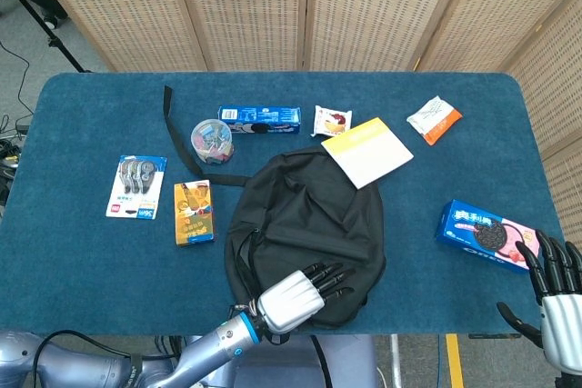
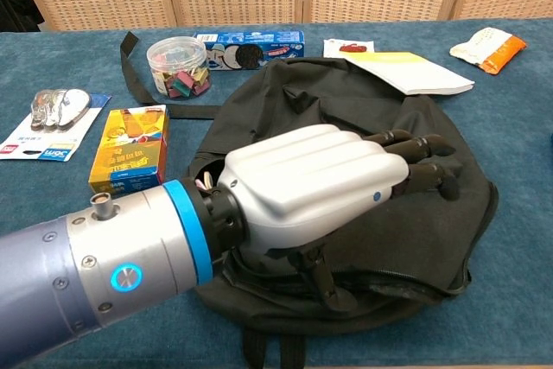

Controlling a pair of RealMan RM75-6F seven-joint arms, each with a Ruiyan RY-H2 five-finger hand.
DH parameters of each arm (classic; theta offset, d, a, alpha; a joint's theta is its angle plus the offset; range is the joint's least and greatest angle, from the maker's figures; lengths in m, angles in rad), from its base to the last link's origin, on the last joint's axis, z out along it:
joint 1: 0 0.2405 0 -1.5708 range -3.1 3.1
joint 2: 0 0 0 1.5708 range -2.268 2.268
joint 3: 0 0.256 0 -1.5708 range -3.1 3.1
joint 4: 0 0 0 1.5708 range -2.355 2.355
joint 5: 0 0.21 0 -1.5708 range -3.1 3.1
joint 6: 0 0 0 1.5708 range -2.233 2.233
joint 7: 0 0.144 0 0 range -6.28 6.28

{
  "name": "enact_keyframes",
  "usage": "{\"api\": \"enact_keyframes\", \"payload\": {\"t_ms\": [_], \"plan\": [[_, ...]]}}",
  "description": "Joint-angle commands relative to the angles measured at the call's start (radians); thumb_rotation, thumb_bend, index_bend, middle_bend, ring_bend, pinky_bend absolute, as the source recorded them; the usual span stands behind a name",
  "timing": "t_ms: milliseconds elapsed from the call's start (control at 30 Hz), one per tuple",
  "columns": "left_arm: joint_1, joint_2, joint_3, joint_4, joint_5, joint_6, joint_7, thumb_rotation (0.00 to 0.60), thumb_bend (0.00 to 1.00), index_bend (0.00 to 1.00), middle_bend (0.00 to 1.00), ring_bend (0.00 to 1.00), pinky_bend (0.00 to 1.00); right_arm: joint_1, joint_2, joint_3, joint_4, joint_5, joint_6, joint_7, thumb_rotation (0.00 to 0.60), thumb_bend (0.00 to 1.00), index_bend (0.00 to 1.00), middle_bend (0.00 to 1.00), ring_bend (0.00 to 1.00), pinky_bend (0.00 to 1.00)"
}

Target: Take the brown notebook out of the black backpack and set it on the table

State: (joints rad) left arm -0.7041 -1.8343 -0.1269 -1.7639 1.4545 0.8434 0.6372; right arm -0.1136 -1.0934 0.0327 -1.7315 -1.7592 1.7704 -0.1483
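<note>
A: Left robot hand (image 2: 320,192) over black backpack (image 1: 305,224), fingers spread, gripping nothing. Right robot hand (image 1: 555,293) open, idle off desk (image 1: 82,252) edge.

B: Brown notebook not visible; presumably beneath, inside. Likely stiff, flat, light; pinch by spine edge. Soft bag fabric may snag.

Head view looks steeply down from above; chest view sits low and close (facing forward) — both share the backpack (image 1: 305,233).

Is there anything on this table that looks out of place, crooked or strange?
One thing: the white and yellow notebook lies askew, its corner resting on the top edge of the black fabric backpack instead of flat on the blue table. A loose black strap trails across the cloth. Nothing looks spilled or damaged.
</note>
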Motion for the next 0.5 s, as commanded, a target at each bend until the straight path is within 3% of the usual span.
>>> {"api": "enact_keyframes", "payload": {"t_ms": [33,167,367,500], "plan": [[-0.005,-0.008,0.005,0.008,0.005,0.016,-0.008,0.600,0.19,0.34,0.14,0.08,0.28,0.000,0.000,-0.001,0.000,0.000,0.000,0.000,0.600,0.00,0.10,0.00,0.00,0.00],[-0.008,-0.012,0.006,0.016,0.036,0.053,-0.051,0.600,0.27,0.48,0.26,0.18,0.35,0.000,0.001,-0.001,0.001,0.001,-0.001,0.000,0.600,0.00,0.10,0.00,0.00,0.00],[-0.011,0.007,0.006,0.023,0.064,0.093,-0.106,0.600,0.37,0.59,0.33,0.22,0.37,0.002,-0.002,-0.004,0.001,-0.002,-0.008,-0.009,0.600,0.00,0.10,0.00,0.00,0.00],[-0.012,0.008,0.000,0.039,0.084,0.129,-0.114,0.600,0.50,0.69,0.46,0.32,0.46,0.003,-0.006,-0.007,0.001,-0.005,-0.011,-0.019,0.600,0.00,0.10,0.00,0.00,0.00]]}}
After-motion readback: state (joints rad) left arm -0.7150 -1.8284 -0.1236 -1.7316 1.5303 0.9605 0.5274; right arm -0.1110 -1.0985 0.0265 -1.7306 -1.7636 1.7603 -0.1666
